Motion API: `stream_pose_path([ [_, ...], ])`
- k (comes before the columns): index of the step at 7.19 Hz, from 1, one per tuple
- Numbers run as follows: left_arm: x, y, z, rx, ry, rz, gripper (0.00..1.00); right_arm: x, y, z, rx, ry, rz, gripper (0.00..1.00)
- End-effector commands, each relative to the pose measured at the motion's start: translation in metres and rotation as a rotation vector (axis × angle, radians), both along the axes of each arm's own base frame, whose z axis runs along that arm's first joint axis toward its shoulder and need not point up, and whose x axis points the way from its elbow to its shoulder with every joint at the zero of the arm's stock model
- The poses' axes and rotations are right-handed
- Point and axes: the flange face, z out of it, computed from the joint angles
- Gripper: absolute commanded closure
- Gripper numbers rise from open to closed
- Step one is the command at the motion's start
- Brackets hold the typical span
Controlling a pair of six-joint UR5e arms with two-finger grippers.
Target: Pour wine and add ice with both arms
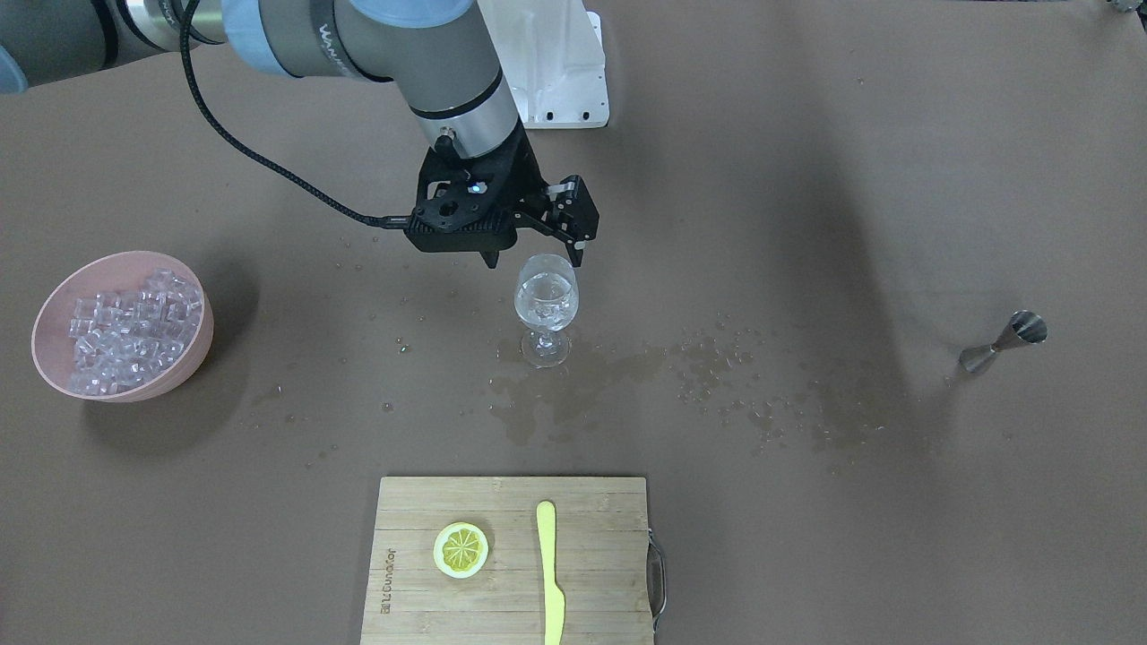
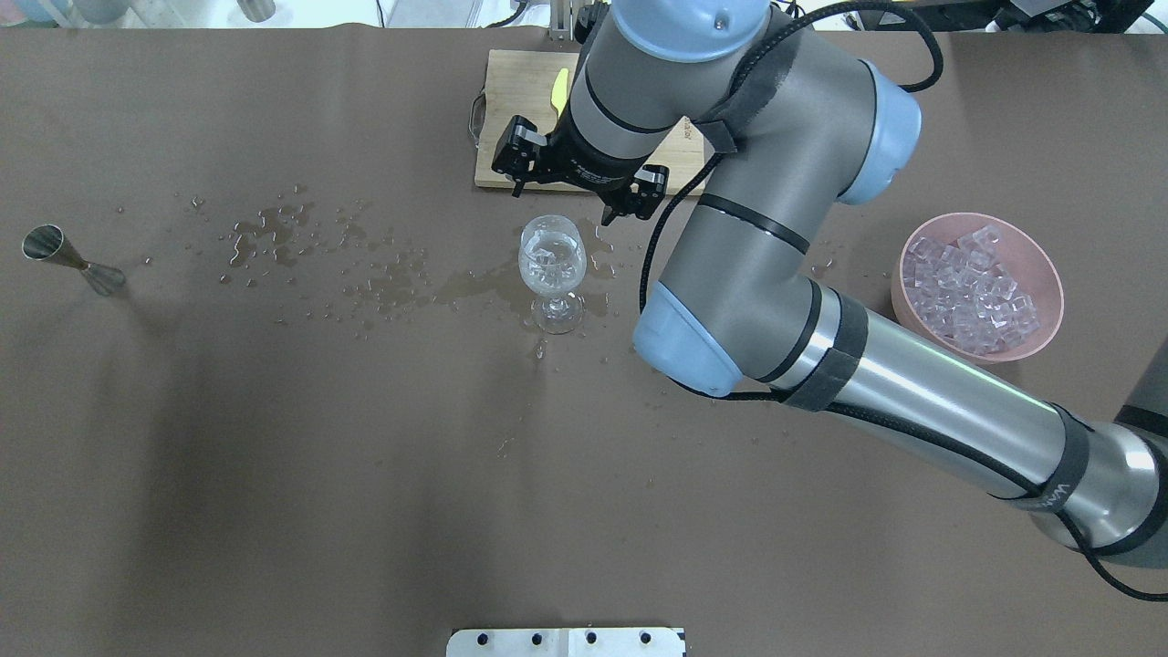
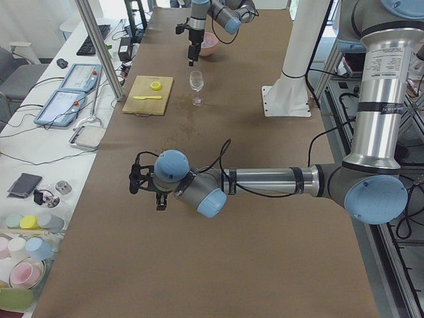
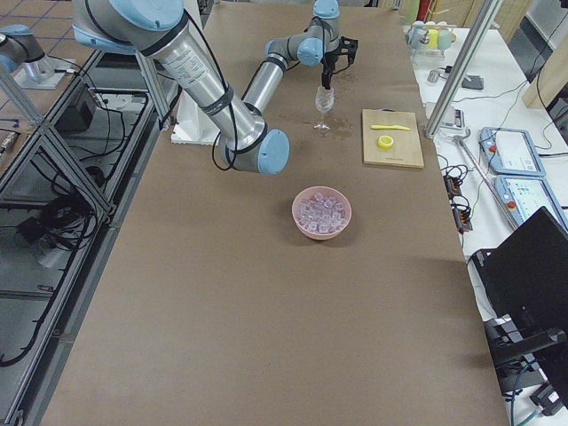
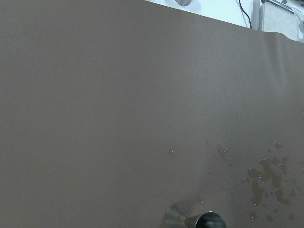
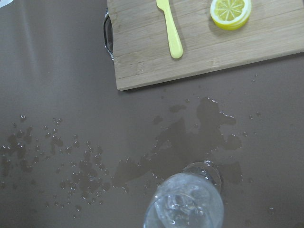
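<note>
A clear wine glass (image 1: pixel 547 300) stands upright mid-table and holds several small ice cubes in a little clear wine; it also shows in the overhead view (image 2: pixel 551 260) and the right wrist view (image 6: pixel 184 209). My right gripper (image 1: pixel 535 258) hangs open and empty just above the glass rim, slightly to the robot's side of it, touching nothing. A pink bowl (image 1: pixel 193 345) full of ice (image 1: pixel 125 327) sits on the right arm's side. My left gripper (image 3: pixel 140 184) hovers over the table's left end; I cannot tell if it is open or shut.
A steel jigger (image 1: pixel 1004 340) stands upright near the left end, also at the bottom of the left wrist view (image 5: pixel 194 221). A wet spill (image 1: pixel 627 367) spreads around the glass. A bamboo board (image 1: pixel 591 555) carries a lemon slice (image 1: pixel 461 548) and a yellow knife (image 1: pixel 548 573). A white stand (image 1: pixel 560 63) is by the robot.
</note>
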Motion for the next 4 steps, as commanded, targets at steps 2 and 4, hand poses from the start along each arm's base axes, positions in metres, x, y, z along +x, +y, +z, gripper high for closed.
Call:
stream_pose_path([
  [2,-0.001,-0.021,0.006,0.036,-0.066,-0.005,0.02,0.127,-0.02,0.125,0.078,0.071,-0.083,0.0],
  [4,-0.002,-0.021,0.02,0.076,-0.119,0.019,0.02,0.22,-0.032,0.214,0.15,0.134,-0.157,0.0],
])
